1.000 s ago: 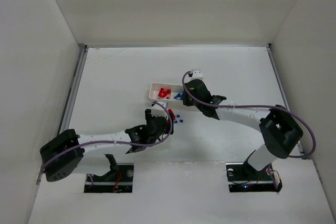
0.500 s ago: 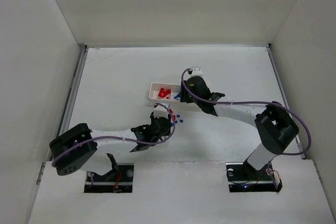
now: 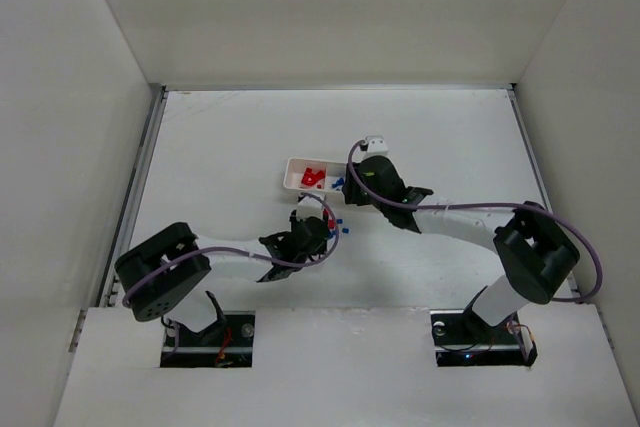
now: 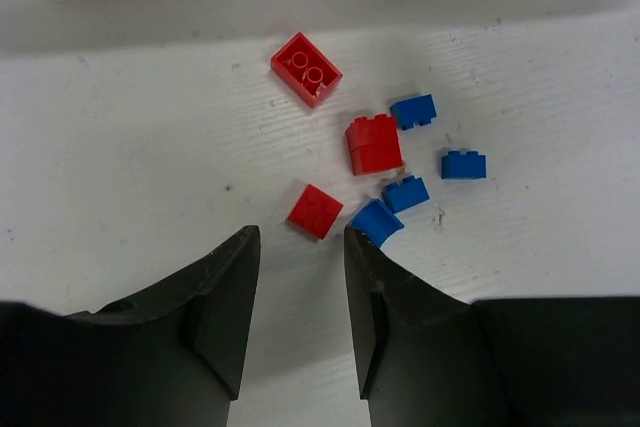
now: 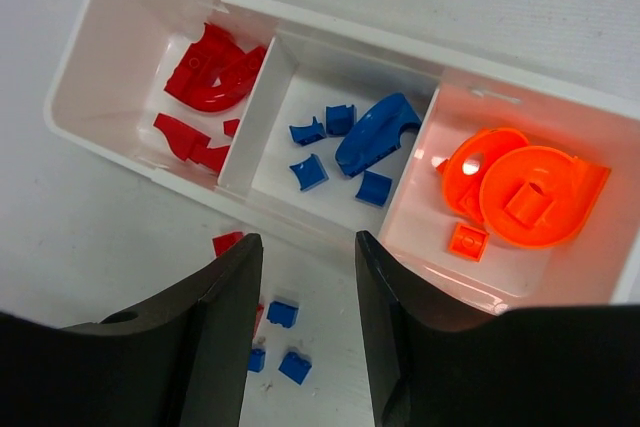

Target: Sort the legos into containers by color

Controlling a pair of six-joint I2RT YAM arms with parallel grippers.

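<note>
I am watching this sort well past its middle. The tray (image 5: 264,97) is sitting just far of the loose pile, and each compartment is holding one colour only: red pieces (image 5: 210,77) at the left, blue pieces (image 5: 375,132) in the middle, orange pieces (image 5: 520,192) at the right. I am seeing no orange lying on the desk (image 4: 120,147). What is waiting there is a small cluster of three red legos (image 4: 373,144) and four blue legos (image 4: 463,164), a few of them touching. My left hand (image 4: 298,247) is hovering over that cluster, fingers parted and carrying nothing, with a small red square lying just beyond the gap. My right hand (image 5: 308,247) is hanging over the tray's near wall, likewise spread and carrying nothing. I am judging that about seven picks are remaining.
</note>
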